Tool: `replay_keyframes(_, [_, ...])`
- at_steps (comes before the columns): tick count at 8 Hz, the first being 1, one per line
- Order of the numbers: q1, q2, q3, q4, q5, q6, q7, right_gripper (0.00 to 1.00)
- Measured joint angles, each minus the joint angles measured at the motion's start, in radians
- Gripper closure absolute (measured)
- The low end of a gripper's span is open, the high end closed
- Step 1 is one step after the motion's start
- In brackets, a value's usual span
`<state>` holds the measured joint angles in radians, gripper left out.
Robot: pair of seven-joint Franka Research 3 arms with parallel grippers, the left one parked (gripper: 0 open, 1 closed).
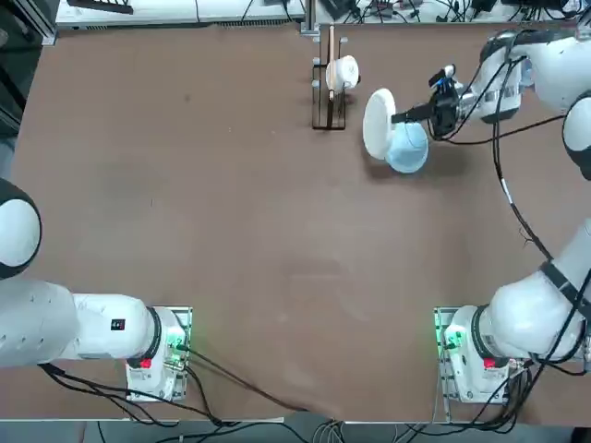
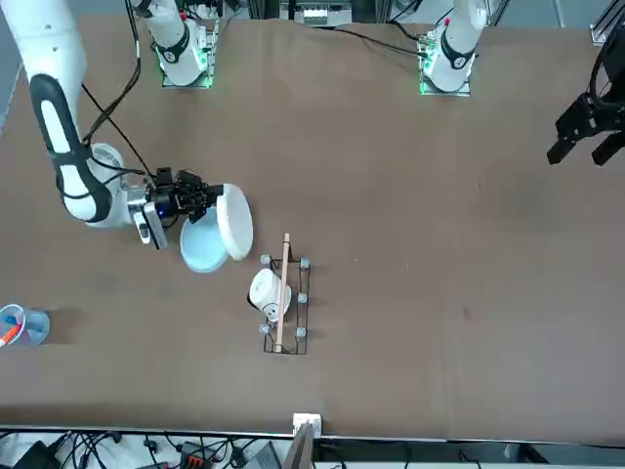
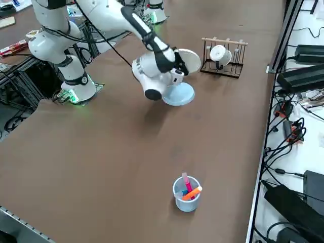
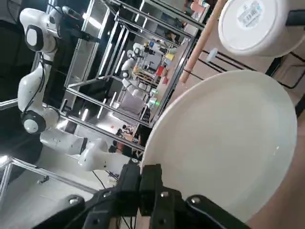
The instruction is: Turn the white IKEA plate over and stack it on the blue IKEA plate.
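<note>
Jaws of your right gripper (image 1: 399,117) are clamped on the white IKEA plate's (image 1: 378,123) rim, holding it on edge just above the blue IKEA plate (image 1: 407,148), mid-flip, so it can land inverted.

Top cam: overhead, straight down, arm bases at bottom edge, whole table (image 1: 185,203) in frame. Front cam: across the table, facing the robot, high and wide. Right side cam: raised, diagonal, mid-range. Wrist cam: close-up past its own fingers. All four share the white IKEA plate (image 1: 377,124) and the rack (image 1: 329,101).
</note>
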<state>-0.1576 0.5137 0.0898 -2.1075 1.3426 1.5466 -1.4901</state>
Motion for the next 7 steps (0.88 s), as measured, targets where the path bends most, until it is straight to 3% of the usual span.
replay_keyframes(4, [-0.028,0.003,-0.002,-0.032,0.002,-0.007,-0.049,0.97])
replay_keyframes(7, [-0.067,0.014,-0.005,-0.039,-0.049,-0.007,-0.072,0.97])
